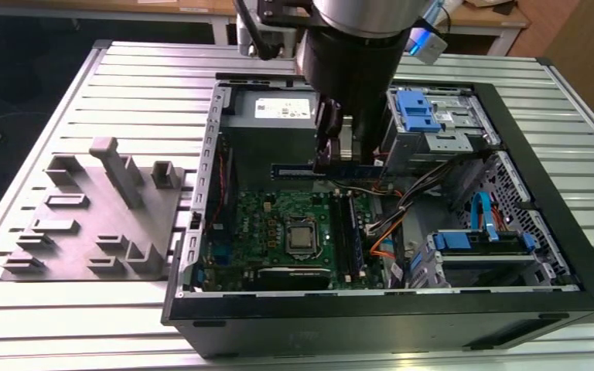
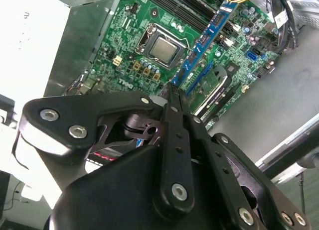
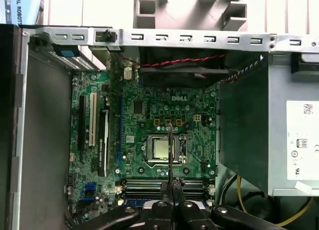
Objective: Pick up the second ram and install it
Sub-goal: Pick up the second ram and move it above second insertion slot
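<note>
Currently install step, carry-in phase | jaws clamped on one end of long thin flat blue-faced memory stick (image 2: 202,41) | stick hangs above green motherboard (image 3: 149,115) inside open black computer case (image 1: 380,305), unseated | judgement: seating needs edge square to slot (image 3: 142,182)

A slatted metal table (image 1: 121,69) carries an open black computer case (image 1: 401,328). In the exterior view, a grey holder tray (image 1: 80,232) lies just beside the case at nine o'clock. Inside, the green motherboard (image 1: 261,224) with its silver CPU (image 1: 299,236) sits toward eight o'clock. The grey power supply (image 1: 271,124) is at eleven, and blue-latched drive bays are at one (image 1: 421,112) and four (image 1: 483,241).
</note>
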You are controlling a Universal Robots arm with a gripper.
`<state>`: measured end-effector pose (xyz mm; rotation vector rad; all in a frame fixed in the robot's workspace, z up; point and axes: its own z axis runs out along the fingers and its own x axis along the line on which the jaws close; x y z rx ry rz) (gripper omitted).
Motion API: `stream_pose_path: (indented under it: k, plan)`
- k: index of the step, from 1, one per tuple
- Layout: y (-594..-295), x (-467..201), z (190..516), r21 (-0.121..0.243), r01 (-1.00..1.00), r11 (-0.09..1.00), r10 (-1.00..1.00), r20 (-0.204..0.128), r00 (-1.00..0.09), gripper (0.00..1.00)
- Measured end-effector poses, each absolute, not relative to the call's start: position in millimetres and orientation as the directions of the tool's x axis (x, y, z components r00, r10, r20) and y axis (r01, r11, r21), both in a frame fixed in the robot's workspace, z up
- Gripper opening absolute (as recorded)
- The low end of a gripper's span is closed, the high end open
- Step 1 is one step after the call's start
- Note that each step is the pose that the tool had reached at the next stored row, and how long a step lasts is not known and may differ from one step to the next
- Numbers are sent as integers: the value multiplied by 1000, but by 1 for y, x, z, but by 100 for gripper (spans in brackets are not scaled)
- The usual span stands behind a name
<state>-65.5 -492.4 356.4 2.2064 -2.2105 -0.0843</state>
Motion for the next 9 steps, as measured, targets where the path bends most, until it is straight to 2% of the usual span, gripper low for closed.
stream_pose_path:
  k: [9]
  plan:
    - [-492, -66, 345, 30, -1000, -2, -1000, -26, 1, 8]
